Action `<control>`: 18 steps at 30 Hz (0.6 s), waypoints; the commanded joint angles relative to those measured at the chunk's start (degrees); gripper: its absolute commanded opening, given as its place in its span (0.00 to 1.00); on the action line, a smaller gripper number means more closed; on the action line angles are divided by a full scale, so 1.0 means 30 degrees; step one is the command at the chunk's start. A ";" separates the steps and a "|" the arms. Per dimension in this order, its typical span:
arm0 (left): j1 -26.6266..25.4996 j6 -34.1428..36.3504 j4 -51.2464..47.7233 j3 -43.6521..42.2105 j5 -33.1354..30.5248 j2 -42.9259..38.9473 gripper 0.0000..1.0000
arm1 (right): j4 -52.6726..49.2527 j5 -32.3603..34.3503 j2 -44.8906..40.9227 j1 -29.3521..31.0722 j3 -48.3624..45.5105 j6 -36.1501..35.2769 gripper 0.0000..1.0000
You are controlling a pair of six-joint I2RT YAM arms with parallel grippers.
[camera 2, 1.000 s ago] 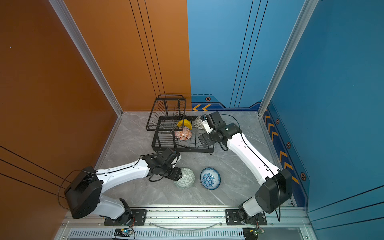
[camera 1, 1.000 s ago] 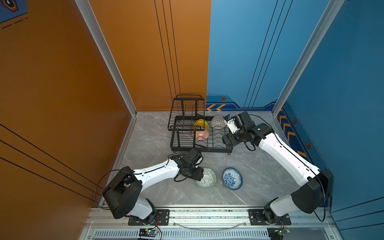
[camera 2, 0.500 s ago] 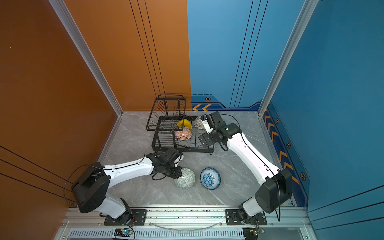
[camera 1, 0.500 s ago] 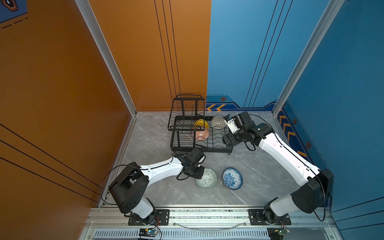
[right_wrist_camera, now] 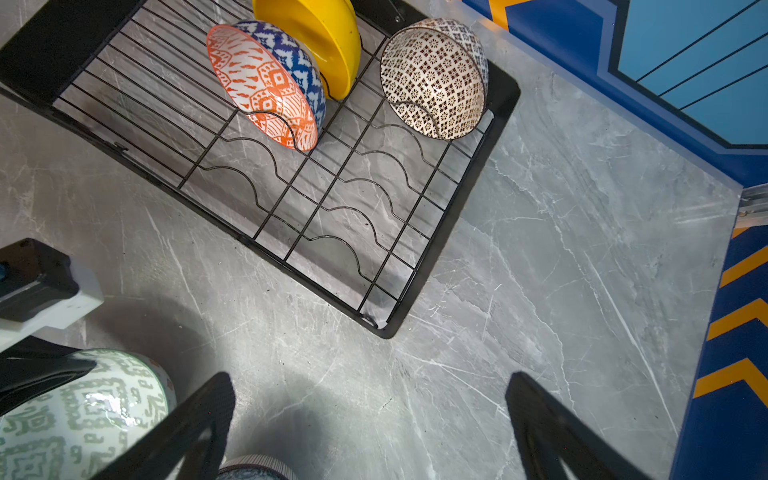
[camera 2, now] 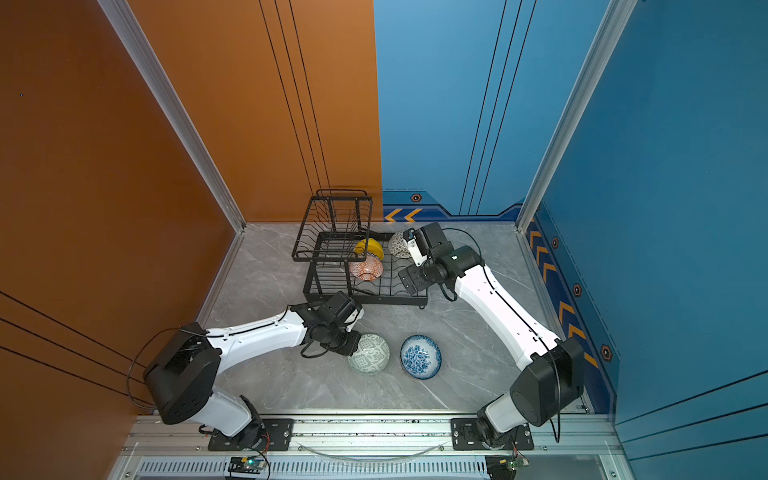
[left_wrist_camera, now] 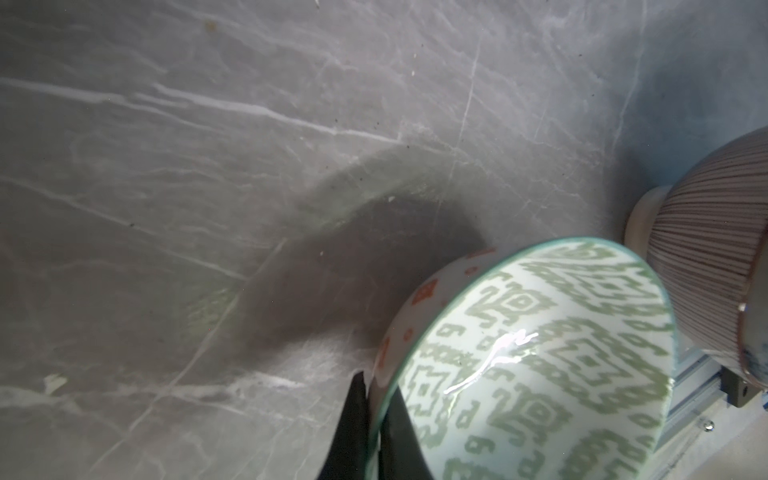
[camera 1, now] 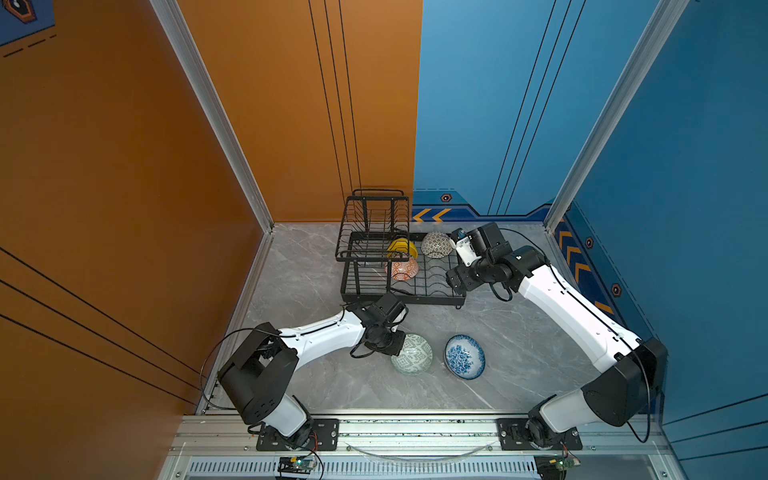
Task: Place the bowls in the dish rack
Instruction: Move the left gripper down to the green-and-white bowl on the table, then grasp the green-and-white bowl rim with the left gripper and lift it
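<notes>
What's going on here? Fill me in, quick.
A two-arm robot is loading bowls into the dish rack. The left gripper is shut on the rim of the pale green bowl, low over the table in front of the rack. The right gripper is open and empty near the rack. The yellow bowl, orange-white bowl and dark-patterned bowl stand in the rack; the blue floral bowl sits on the table.

Dish rack (right_wrist_camera: 387, 329): near slots unoccupied; far end blocked by yellow bowl (right_wrist_camera: 328, 37), orange bowl (right_wrist_camera: 262, 83), dark-patterned bowl (right_wrist_camera: 432, 79) (raised tier (camera 1: 374, 224) overhangs the left end). Counter (right_wrist_camera: 561, 270) right of rack bare.
</notes>
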 commanded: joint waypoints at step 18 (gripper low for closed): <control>0.0700 0.1578 -0.3600 0.2144 -0.2465 -0.2779 0.00 | -0.0539 -0.0522 -0.0459 -0.0094 -0.0471 -0.0026 1.00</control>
